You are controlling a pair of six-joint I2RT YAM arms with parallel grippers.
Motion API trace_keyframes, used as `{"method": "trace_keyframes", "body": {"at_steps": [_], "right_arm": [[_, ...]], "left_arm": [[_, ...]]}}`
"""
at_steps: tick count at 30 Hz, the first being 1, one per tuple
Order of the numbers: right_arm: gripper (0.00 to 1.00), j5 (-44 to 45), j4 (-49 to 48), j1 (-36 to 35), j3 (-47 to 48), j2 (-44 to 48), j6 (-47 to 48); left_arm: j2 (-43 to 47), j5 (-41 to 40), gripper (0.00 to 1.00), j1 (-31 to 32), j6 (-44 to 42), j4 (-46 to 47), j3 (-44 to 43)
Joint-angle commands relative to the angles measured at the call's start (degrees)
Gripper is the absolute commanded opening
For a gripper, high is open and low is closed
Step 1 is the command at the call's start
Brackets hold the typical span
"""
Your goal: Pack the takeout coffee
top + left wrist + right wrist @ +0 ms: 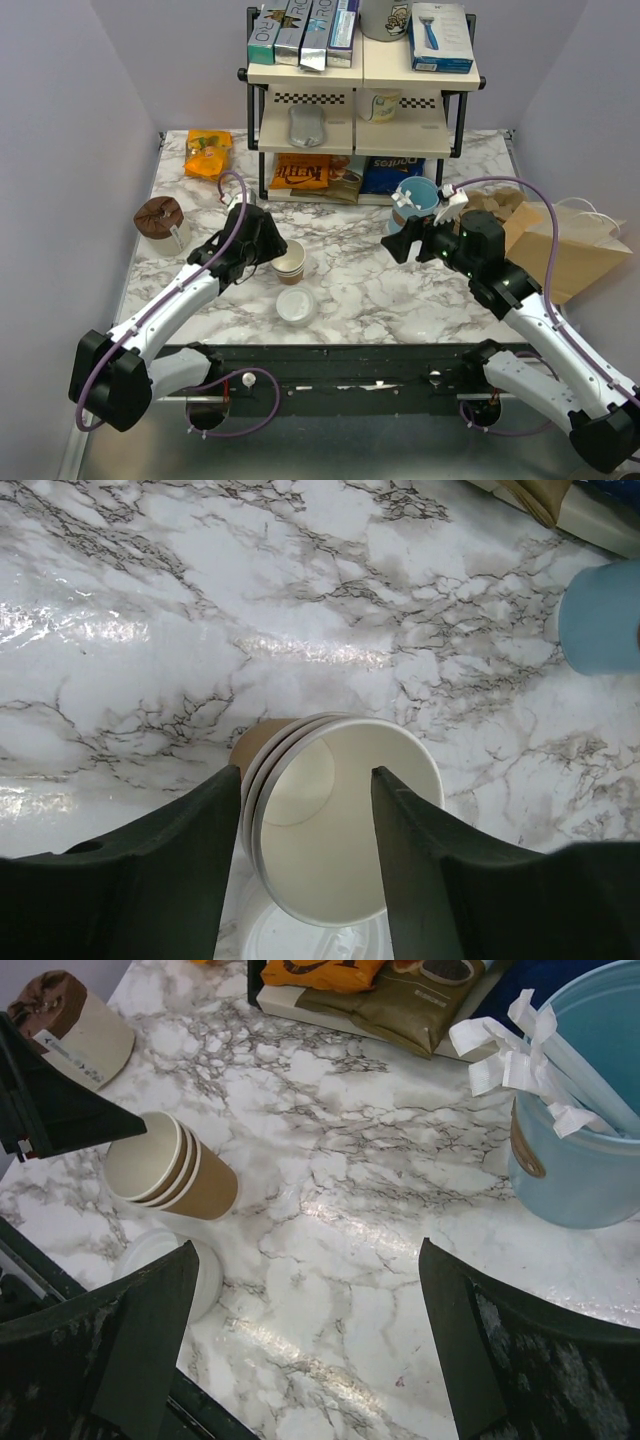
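Observation:
A stack of tan paper cups (290, 262) without a lid stands mid-table, its mouth facing up (330, 850) (165, 1165). White plastic lids (296, 305) (205, 1275) lie just in front of it. No lidded takeout coffee shows in any view. My left gripper (275, 250) (305, 772) hangs over the cup stack. One finger sits outside the left rim and the other over the cup's mouth, with a gap between them. My right gripper (398, 242) (305, 1250) is open above bare marble, right of the cups, with nothing between its fingers.
A light-blue cup (415, 195) (575, 1160) with white strips stands beside the right gripper. The brown paper bag (565, 250) lies at the right edge. A brown-topped tub (158, 218) sits at left. A shelf rack (360, 100) with snack bags fills the back, and an orange packet (208, 153) lies beside it.

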State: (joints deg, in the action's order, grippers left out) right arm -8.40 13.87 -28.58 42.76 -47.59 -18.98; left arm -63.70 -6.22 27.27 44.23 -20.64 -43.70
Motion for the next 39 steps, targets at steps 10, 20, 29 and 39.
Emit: {"method": "trace_keyframes", "body": {"at_steps": [10,20,29,39], "right_arm": [[1.00,3.5,1.6,-0.5,-0.9,-1.5,1.1],[1.00,1.9,1.5,-0.5,-0.8,-2.5,1.5],[1.00,-2.4,-0.1,-1.0,-1.0,-2.5,2.4],[1.00,-2.8,-3.1,-2.3,-0.8,-0.5,-0.1]], "left_arm": [[-0.5,-7.0,0.41,2.3,2.8,-4.1,-2.4],[-0.5,-8.7,0.00,2.9,2.0,-5.7,-3.7],[2.5,-3.2,0.00,3.1,0.2,-1.3,-2.7],[9.4,-3.1,0.00,3.1,-1.8,-2.3,-6.2]]}}
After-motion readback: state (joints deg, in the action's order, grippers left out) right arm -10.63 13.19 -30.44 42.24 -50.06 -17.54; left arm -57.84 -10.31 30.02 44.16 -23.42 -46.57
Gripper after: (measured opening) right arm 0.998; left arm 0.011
